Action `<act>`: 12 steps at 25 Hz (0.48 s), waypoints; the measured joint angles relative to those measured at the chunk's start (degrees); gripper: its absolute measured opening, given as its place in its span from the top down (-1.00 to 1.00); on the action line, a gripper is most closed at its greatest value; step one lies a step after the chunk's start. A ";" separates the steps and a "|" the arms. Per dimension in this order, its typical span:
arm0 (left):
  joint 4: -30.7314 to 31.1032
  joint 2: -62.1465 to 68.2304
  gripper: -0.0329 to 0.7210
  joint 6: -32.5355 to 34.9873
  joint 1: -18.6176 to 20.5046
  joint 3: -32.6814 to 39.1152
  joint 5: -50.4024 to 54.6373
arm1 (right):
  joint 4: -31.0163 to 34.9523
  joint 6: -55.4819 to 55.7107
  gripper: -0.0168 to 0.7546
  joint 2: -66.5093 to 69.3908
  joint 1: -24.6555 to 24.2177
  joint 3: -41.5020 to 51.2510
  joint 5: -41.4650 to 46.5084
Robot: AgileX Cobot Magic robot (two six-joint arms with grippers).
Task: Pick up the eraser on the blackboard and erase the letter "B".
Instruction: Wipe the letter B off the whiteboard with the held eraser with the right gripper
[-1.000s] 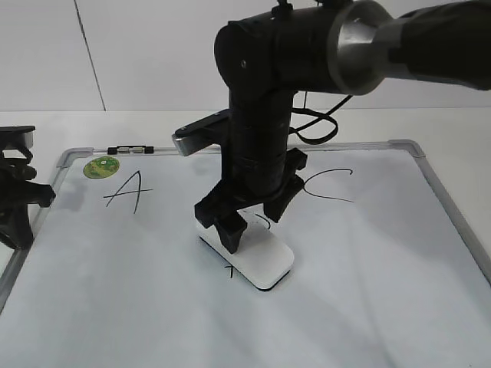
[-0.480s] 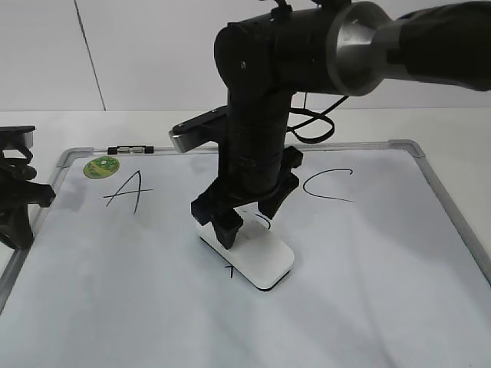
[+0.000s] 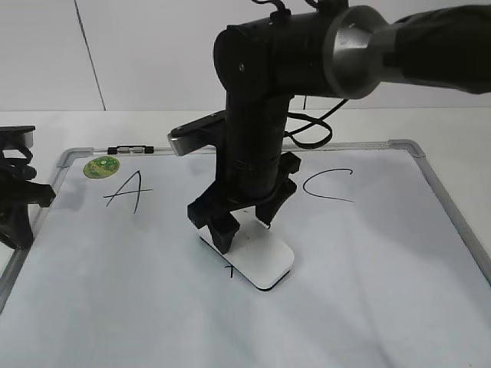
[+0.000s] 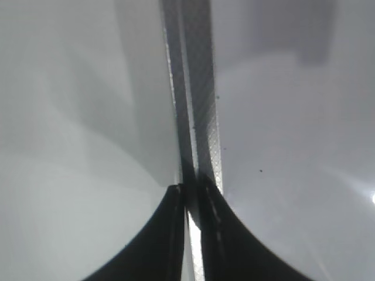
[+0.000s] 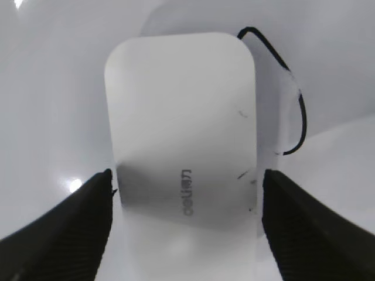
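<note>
I count one blackboard (image 3: 368,291), one eraser (image 3: 261,261), one round green sticker (image 3: 101,166), and two whole letters (an A (image 3: 126,190) and a C (image 3: 326,184)). I have two arms, each with two fingers.

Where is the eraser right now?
The eraser lies flat mid-board in the exterior view, under the right claw, between "A" and "C".

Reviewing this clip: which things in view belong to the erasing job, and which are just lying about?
Belongs to the job:
- flat white plastic eraser
- white dry-erase blackboard with grey metal frame
- black marker strokes of the letter "B", mostly hidden by the eraser
- right gripper, open, straddling the eraser

Just lying about:
- round green sticker
- slanted letter "A"
- curved letter "C"
- left gripper, idle at the board's edge
</note>
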 joint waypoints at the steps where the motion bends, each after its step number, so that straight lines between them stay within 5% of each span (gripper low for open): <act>1: 0.00 0.00 0.81 0.00 0.00 0.00 0.00 | 0.04 0.00 -0.68 0.28 0.00 0.00 0.11; 12: 0.00 0.00 0.81 0.00 0.00 0.00 0.00 | 0.47 0.07 -0.67 1.86 0.00 0.00 0.61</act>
